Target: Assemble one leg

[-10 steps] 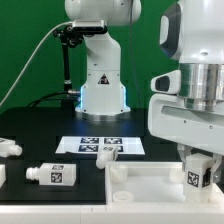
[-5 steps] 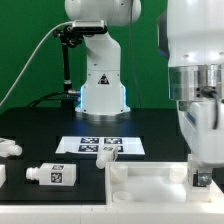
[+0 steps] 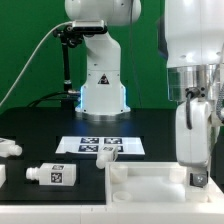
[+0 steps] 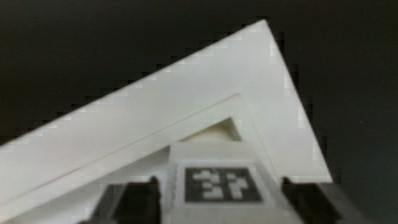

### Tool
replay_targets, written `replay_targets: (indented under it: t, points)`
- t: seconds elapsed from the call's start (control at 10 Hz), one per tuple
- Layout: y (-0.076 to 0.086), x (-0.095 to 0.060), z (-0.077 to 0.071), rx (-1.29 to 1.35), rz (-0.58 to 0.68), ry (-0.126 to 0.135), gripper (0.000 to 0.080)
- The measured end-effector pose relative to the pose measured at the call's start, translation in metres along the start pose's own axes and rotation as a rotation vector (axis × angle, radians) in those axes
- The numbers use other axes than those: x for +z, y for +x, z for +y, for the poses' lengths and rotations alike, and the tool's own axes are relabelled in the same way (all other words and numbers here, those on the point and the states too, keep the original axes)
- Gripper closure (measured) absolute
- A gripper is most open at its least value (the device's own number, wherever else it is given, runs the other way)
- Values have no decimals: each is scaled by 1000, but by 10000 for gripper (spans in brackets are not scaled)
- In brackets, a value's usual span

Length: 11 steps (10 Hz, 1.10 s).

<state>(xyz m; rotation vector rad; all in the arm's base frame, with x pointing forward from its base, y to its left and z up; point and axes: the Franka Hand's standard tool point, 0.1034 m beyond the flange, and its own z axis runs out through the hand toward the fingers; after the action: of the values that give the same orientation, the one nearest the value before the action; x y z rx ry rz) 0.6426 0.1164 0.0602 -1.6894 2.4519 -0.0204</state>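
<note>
My gripper (image 3: 197, 176) is low at the exterior view's right, over the right part of the large white tray-shaped part (image 3: 150, 180). It is shut on a leg (image 3: 197, 179), a short white peg whose black-and-white tag faces the camera. In the wrist view the leg's tag (image 4: 222, 185) sits between my two dark fingers (image 4: 132, 200), with my gripper (image 4: 217, 200) just above a corner of the tray-shaped part (image 4: 196, 100). Whether the leg touches that part is hidden.
A second leg (image 3: 54, 175) lies on the black table at the exterior view's left, another (image 3: 9, 147) farther left, and a third shows at the left edge (image 3: 2, 172). The marker board (image 3: 100, 146) lies mid-table. The arm's base (image 3: 102, 92) stands behind it.
The wrist has turned about its axis, so the hand now shows narrower in the exterior view. The leg stays in the fingers at nearly the same spot over the tray-shaped part.
</note>
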Motion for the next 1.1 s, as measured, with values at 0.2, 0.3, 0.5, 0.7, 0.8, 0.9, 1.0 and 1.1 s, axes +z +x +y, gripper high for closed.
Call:
replay_targets:
  t: [0.2, 0.3, 0.5, 0.7, 0.8, 0.9, 1.0, 1.1]
  points:
    - [1, -2, 0, -356, -1, -5, 185]
    - [0, -6, 0, -524, -6, -6, 185]
    - [2, -7, 0, -702, -9, -9, 157]
    - [3, -7, -1, -820, -7, -10, 151]
    - [4, -7, -1, -936, 6, -16, 150]
    - [0, -10, -3, -1175, 57, -43, 150]
    - [-4, -11, -2, -1313, 82, -50, 150]
    - [-1, -10, -2, -1298, 80, -51, 150]
